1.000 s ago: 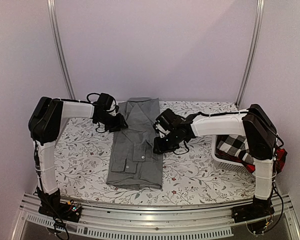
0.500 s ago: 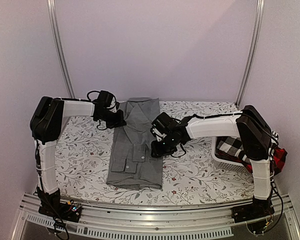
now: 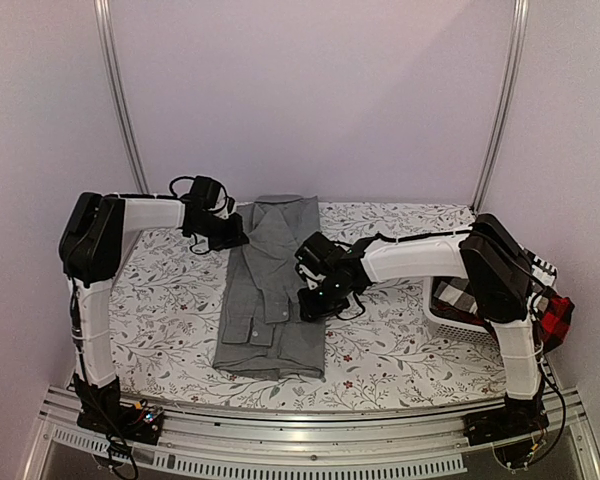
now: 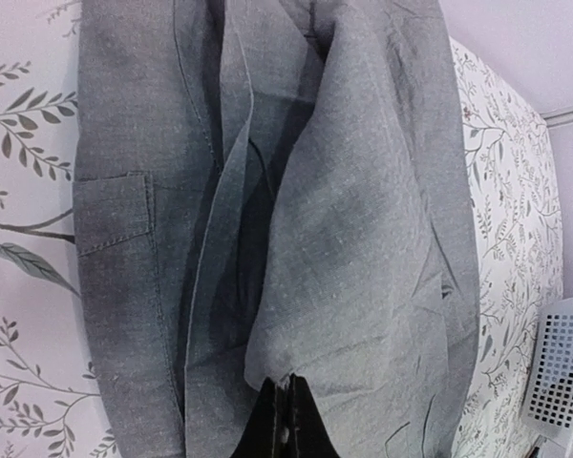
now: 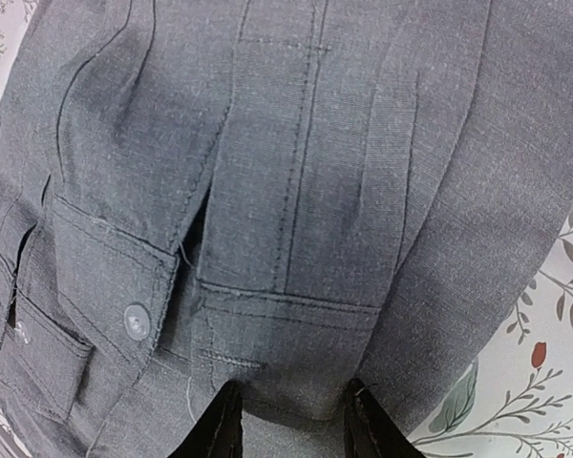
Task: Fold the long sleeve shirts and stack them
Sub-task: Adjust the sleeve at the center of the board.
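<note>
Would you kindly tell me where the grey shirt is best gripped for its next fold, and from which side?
Probably by its near hem, at both corners, coming in low from the table's near edge. The grey shirt lies flat as a long strip running front to back, so that straight free edge should lift and fold over cleanly.

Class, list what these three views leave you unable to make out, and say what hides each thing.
- Top view: the left fingers, hidden under the left arm at the grey shirt.
- Right wrist view: whether the right fingers pinch cloth; the bottom edge cuts them off.
- Top view: how many checked shirts fill the basket; the right arm covers part.
</note>
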`<action>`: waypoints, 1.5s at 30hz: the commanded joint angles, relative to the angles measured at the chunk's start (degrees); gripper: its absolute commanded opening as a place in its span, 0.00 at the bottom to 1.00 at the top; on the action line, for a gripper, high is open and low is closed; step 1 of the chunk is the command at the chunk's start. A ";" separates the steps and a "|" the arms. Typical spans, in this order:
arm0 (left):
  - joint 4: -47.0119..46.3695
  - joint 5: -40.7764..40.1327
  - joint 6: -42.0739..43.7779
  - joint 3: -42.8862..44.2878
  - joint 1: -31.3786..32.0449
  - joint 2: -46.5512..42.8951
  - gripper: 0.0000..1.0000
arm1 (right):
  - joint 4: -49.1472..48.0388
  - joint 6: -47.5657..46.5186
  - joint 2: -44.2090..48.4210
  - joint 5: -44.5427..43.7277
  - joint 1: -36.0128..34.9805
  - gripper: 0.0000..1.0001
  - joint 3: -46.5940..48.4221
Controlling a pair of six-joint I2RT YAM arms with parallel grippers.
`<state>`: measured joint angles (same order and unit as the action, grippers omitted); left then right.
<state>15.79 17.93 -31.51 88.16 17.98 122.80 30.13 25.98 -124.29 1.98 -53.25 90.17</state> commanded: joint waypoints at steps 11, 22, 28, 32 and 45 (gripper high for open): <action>2.94 0.11 1.35 3.17 -1.38 3.58 0.00 | 3.18 1.21 0.53 -1.64 -0.53 0.15 1.32; 3.61 0.99 1.79 2.95 -1.40 3.85 0.04 | 4.74 0.95 4.01 -1.07 -0.64 0.00 2.05; 4.26 0.94 2.35 2.81 -1.37 3.37 0.08 | 5.60 0.97 6.32 -0.78 -0.63 0.00 -0.11; 5.16 0.70 2.92 2.53 -1.39 2.60 0.16 | 5.40 1.22 8.09 -0.30 -0.62 0.00 -3.17; 6.82 -2.58 3.99 -0.01 -0.29 -4.19 0.31 | 3.75 1.27 8.42 1.37 -0.87 0.03 -6.57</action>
<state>21.93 17.17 -28.56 88.42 17.21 123.57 34.28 27.18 -117.08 3.36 -53.60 84.38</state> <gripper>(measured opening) 0.334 0.004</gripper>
